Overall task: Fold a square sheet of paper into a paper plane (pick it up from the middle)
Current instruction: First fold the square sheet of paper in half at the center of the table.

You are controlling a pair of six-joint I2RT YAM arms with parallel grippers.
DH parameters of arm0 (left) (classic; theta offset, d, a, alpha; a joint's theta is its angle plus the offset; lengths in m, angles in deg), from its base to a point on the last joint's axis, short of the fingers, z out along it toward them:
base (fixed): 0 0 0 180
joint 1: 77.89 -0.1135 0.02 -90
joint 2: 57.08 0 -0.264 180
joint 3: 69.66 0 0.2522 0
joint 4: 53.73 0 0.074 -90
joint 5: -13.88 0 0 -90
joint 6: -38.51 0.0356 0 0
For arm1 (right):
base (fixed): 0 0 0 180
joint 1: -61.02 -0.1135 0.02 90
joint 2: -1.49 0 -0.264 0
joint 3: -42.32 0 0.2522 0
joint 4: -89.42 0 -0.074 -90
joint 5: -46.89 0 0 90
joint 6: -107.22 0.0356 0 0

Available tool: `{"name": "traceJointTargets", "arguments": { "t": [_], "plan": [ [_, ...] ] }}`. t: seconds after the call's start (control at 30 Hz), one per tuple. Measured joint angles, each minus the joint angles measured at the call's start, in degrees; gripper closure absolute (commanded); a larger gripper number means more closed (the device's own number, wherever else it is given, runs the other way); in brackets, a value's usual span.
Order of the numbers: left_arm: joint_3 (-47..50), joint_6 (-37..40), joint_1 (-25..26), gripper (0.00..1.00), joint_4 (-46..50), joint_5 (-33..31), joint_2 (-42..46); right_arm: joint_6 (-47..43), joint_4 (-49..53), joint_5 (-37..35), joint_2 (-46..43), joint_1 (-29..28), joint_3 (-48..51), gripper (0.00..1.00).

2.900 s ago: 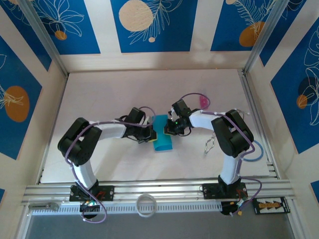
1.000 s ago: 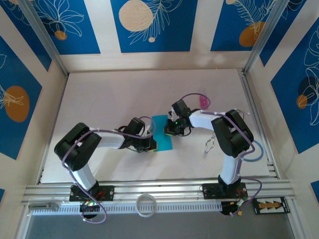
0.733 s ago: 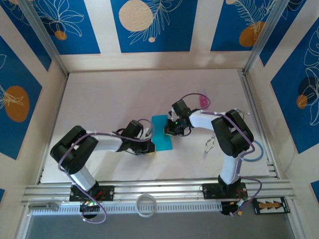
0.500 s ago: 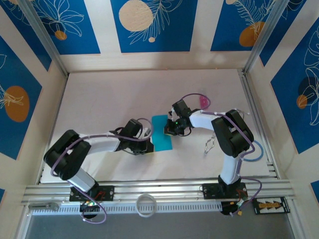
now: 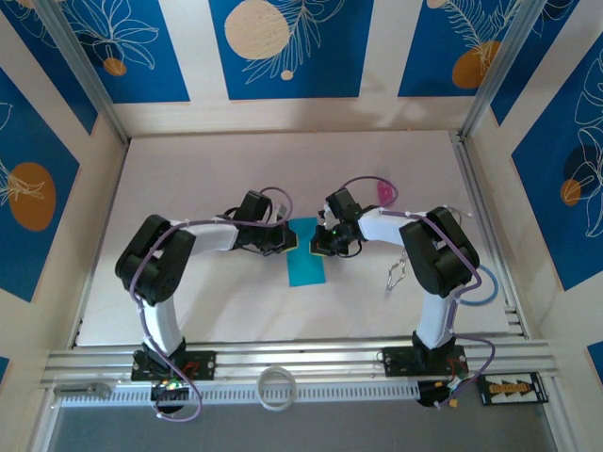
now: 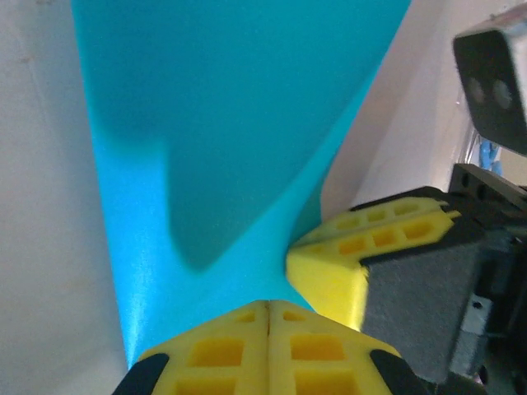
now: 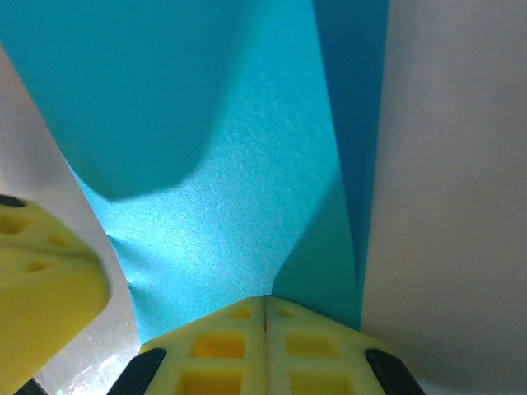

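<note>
I have my left claw point(image 5: 287, 242) and right claw point(image 5: 318, 246) both closed, each pinching the upper end of the square sheet of paper point(image 5: 306, 267), mid-frame over the white tabletop point(image 5: 207, 179).

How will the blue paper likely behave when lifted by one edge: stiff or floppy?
Probably floppy: the blue paper curves and puckers rather than lying flat. Likely very light, being thin. It seems to hold creases: a folded layer shows along its edge.
</note>
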Motion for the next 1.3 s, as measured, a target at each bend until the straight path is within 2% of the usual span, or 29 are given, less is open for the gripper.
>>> {"name": "traceJointTargets", "arguments": {
  "t": [0.27, 0.77, 1.3],
  "plan": [
    [0.1, 0.6, 0.0, 1.00, -0.5, -0.2, -2.8, -0.4, 0.0, 0.1, 0.0, 0.0, 0.0, 0.98],
    [1.9, 3.1, 0.2, 1.00, -2.0, -0.6, -2.4, -0.3, 2.6, 1.1, 0.0, 0.0, -1.1, 0.94],
    [1.9, 4.0, 0.5, 1.00, -1.8, -0.7, -2.4, 3.1, 1.0, 2.9, 0.0, 0.1, -1.1, 0.93]
  ]
}}
